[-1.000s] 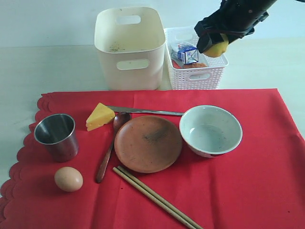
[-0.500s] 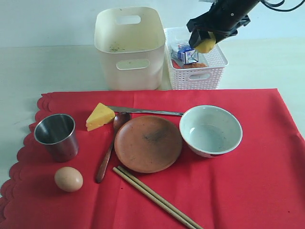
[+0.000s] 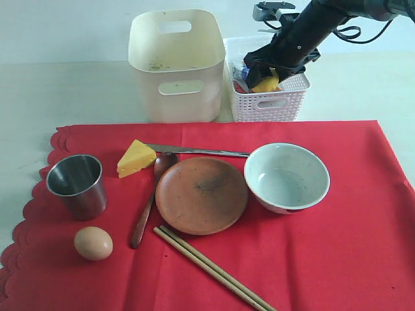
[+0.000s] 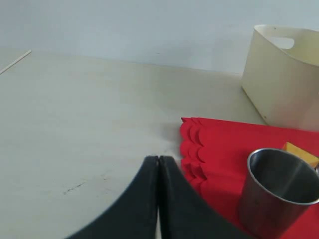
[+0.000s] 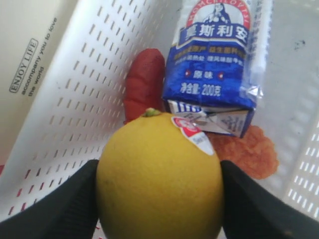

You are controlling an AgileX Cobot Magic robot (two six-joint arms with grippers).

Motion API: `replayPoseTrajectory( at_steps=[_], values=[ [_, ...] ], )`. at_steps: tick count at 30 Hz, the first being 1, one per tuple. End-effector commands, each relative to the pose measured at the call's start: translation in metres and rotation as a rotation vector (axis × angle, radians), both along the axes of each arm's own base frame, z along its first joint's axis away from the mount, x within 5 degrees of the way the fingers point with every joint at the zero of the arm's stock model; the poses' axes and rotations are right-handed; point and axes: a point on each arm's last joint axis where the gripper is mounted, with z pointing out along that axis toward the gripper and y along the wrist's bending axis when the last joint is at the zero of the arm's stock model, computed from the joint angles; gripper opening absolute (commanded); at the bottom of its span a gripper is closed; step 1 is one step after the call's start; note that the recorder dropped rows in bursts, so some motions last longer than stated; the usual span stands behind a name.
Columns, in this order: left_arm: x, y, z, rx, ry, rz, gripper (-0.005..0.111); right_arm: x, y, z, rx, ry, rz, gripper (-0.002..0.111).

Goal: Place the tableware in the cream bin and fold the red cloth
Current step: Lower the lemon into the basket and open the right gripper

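Desk (image 3: 65,91) carries the cloth (image 3: 350,246) in front. Behind the cloth's far edge stand the bin (image 3: 175,103) on the left and the basket (image 3: 269,103) just beside it on the right.

On the cloth:
- Cup (image 3: 76,184) at left, egg (image 3: 93,243) before it.
- Cheese (image 3: 135,158) right of and behind the cup.
- Plate (image 3: 201,194) at centre, bowl (image 3: 286,177) just right of it.
- Spoon (image 3: 148,207) along the plate's left side.
- Knife (image 3: 201,151) crosswise behind the plate, from cheese to bowl.
- Chopsticks (image 3: 214,269) before the plate, slanting front-right.

Carton (image 5: 214,64) is in the basket. Lemon (image 3: 266,84) is within the basket walls, near the carton, in the right gripper (image 3: 266,79).
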Motion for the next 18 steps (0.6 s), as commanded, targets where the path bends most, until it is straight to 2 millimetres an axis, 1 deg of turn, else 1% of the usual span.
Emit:
replayPoseTrajectory(
  at_steps=[1,7,18],
  values=[
    [-0.0002,-0.0004,-0.0002,-0.002,-0.007,-0.006,0.001,0.0029,0.0002,0.0057,0.009,-0.034,0.005,0.018],
    [-0.0002,-0.0004,-0.0002,-0.002,-0.007,-0.006,0.001,0.0027,0.0002,0.0056,0.009,-0.032,0.006,0.041],
    [-0.0002,-0.0004,-0.0002,-0.002,-0.007,-0.006,0.001,0.0021,0.0000,0.0053,0.006,-0.026,0.010,0.061]
  ],
)
